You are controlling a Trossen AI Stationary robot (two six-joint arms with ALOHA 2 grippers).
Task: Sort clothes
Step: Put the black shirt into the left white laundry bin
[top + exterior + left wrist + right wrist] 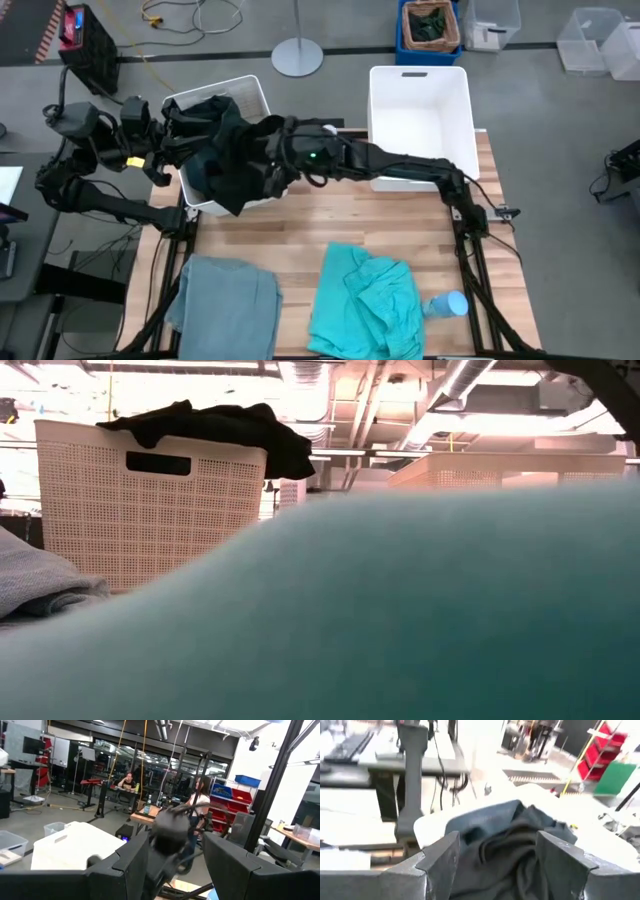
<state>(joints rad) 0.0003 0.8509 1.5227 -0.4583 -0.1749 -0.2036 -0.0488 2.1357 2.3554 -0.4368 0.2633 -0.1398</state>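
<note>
A black garment point(212, 112) and a dark teal-green one point(228, 172) are heaped in the white lattice basket point(252, 92) at the far left. One part hangs over the basket's near rim. A dusty grey-blue garment point(225, 305) and a bright turquoise one point(365, 295) lie on the table near its front edge. My right gripper point(497, 840) is open over the dark heap point(515, 852), at the basket's right side point(265, 160). My left gripper point(175, 840) is open and empty at the basket's left side point(172, 150). My right gripper stands open over the dark heap in the basket, one finger point(442, 855) on either side of the cloth's folds point(490, 827). I cannot tell whether the fingers touch the cloth.
A second white bin point(420, 85) stands at the far right of the table. A pale blue cylinder point(447, 303) lies beside the turquoise garment. In the low view the turquoise cloth point(400, 620) fills the foreground. Beyond the table stands a blue crate with dark cloth point(430, 25).
</note>
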